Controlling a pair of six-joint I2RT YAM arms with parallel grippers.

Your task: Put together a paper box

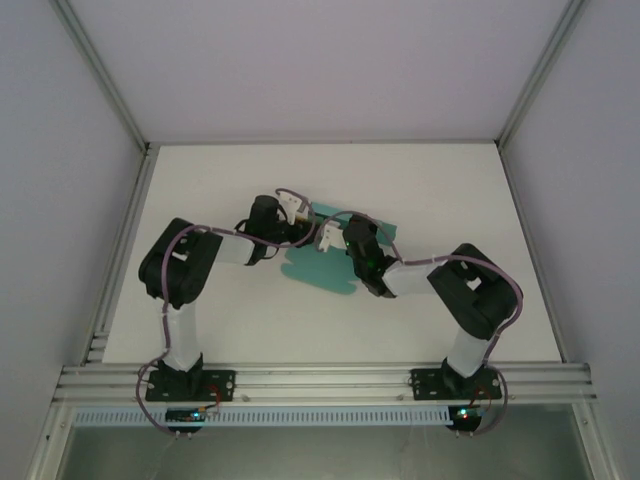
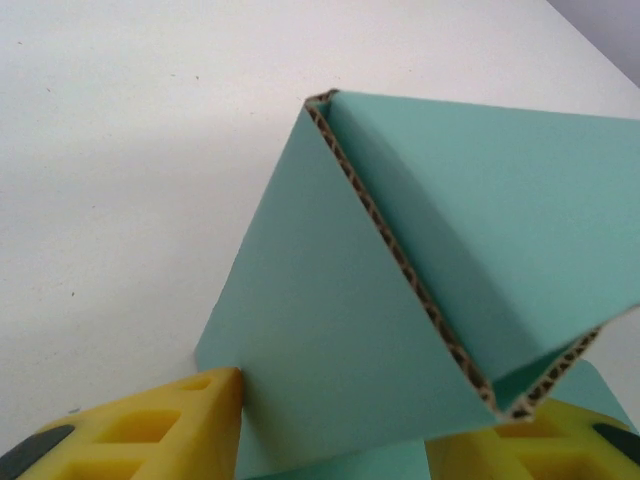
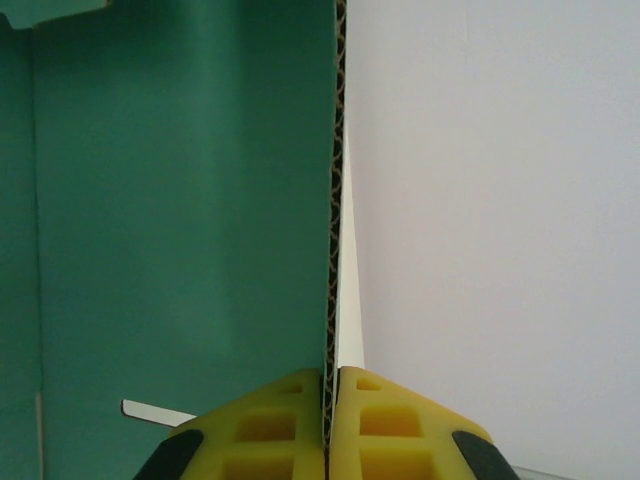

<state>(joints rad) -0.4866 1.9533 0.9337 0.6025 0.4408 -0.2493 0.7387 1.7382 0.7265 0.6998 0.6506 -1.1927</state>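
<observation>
Paper box (image 1: 318, 270) on bench (image 1: 450, 190): one card edge is pinched by the right gripper (image 3: 330, 378); a folded flap is straddled by the spread left gripper (image 2: 340, 410).

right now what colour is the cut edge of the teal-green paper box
Brown corrugated fluting on the paper box; clearest in left wrist view.

Robotics lab test cell, viewed from above. A bare white table (image 1: 420, 190) sits in a booth of blank white walls (image 1: 320, 60), with aluminium frame posts (image 1: 540, 72) at 11 and 1 o'clock. At 6 o'clock, a slotted aluminium rail (image 1: 320, 382) holds the left arm (image 1: 180, 265) and right arm (image 1: 470, 295), bolted side by side. Loose purple cables (image 1: 518, 292) loop along them.
</observation>
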